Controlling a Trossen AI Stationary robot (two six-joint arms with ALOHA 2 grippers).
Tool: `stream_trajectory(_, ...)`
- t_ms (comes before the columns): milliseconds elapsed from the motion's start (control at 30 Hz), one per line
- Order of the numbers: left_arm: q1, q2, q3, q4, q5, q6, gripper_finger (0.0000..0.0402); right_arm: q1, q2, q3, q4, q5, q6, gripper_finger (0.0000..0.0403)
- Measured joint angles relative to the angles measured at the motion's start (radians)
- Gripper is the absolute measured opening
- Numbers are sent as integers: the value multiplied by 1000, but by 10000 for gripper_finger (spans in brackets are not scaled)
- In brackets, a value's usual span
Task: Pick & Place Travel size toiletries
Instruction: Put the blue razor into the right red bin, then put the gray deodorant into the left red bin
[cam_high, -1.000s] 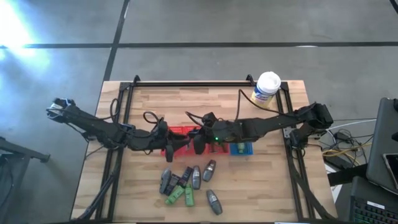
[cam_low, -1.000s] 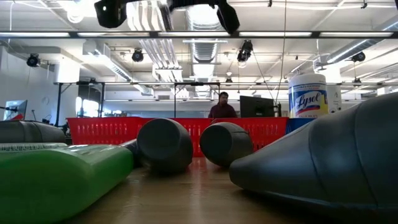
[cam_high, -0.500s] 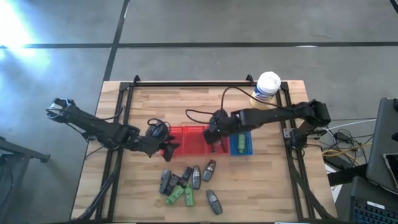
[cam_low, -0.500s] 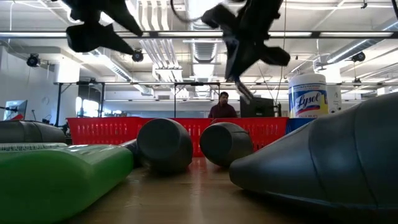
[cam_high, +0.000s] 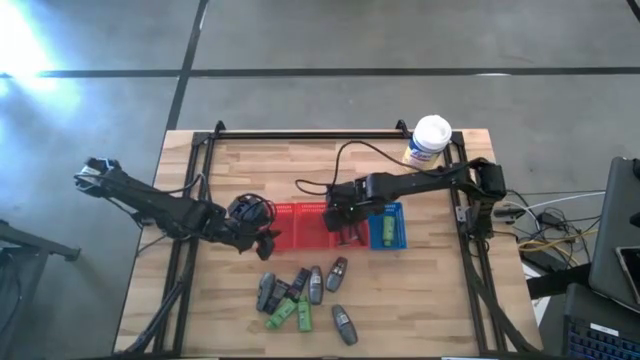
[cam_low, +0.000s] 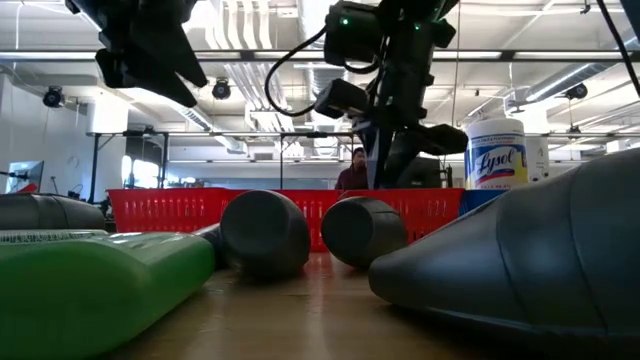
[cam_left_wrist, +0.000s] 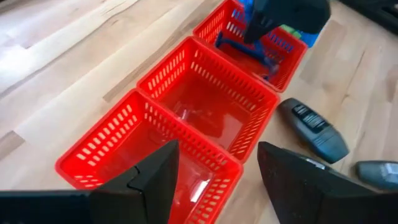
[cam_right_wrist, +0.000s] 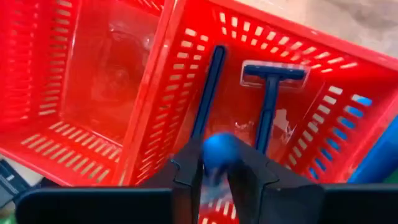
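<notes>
Red basket (cam_right_wrist: 348, 124) under right hand (cam_right_wrist: 216, 165) pinching a blue razor (cam_right_wrist: 214, 155) (Lysol tub (cam_low: 494, 152) behind); left hand (cam_left_wrist: 214, 171) wide.

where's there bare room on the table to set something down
Bare wood runs along the table's far side, between the red baskets and the back rail, left of the wipes tub. The near corners beside the toiletries are also free. The middle is crowded: both tools, baskets, blue basket.
</notes>
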Motion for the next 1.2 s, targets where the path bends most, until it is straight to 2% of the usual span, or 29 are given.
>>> stream_trajectory(333, 8, 0, 0, -7, 15, 101, 223, 26, -43, 0, -2, 47, 26, 150)
stream_trajectory(567, 15, 0, 0, -36, 148, 88, 223, 112, -125, 1, -11, 151, 60, 192)
stream_trajectory(767, 8, 7, -3, -142, 271, -100, 223, 193, -148, 0, -33, 160, 105, 201)
stream_trajectory(1000, -91, 8, -43, -136, 275, -347, 230, 281, -142, -1, -62, 164, 141, 201)
stream_trajectory(1200, -219, 30, -48, -127, 275, -560, 272, 346, -142, -1, -80, 216, 156, 204)
